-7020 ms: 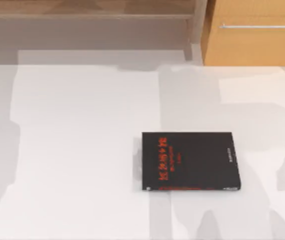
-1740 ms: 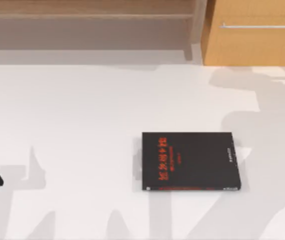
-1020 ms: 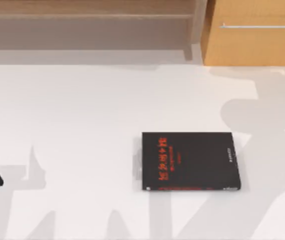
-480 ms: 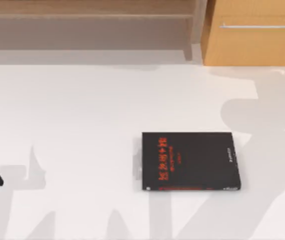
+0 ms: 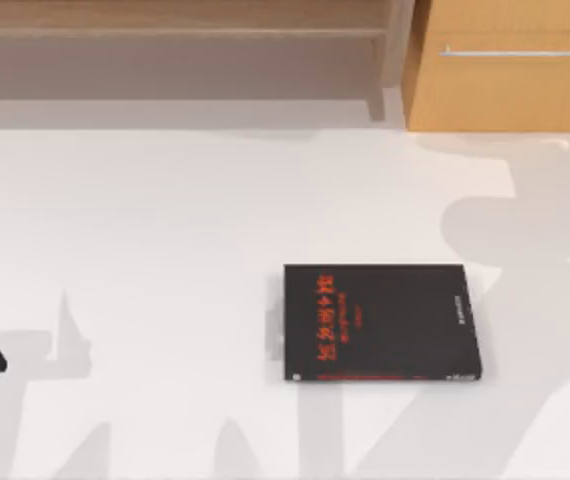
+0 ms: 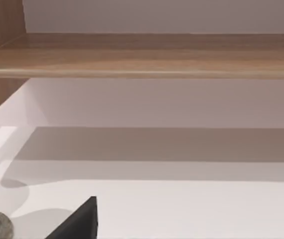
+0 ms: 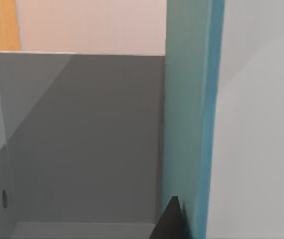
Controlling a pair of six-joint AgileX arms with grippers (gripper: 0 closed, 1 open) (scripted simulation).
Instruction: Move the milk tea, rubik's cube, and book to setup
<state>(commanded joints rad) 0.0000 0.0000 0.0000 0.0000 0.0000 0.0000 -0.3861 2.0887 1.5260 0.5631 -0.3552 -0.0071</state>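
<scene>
Flat black hardcover book with red lettering [image 5: 380, 322], lower centre-right on white table [image 5: 165, 230], awaits pickup; both grippers' state: cannot tell.

the top view looks steeply down from above the white table [image 5: 165, 230], facing its far edge, where a wooden shelf [image 5: 175, 30] and a wooden cabinet [image 5: 510, 85] stand; the left wrist view sits low over that table [image 6: 182, 209], looking level at the same shelf [image 6: 142, 55] from closer in; the right wrist view is pressed near a grey box [image 7: 82, 139] and a teal panel [image 7: 189, 114]
</scene>
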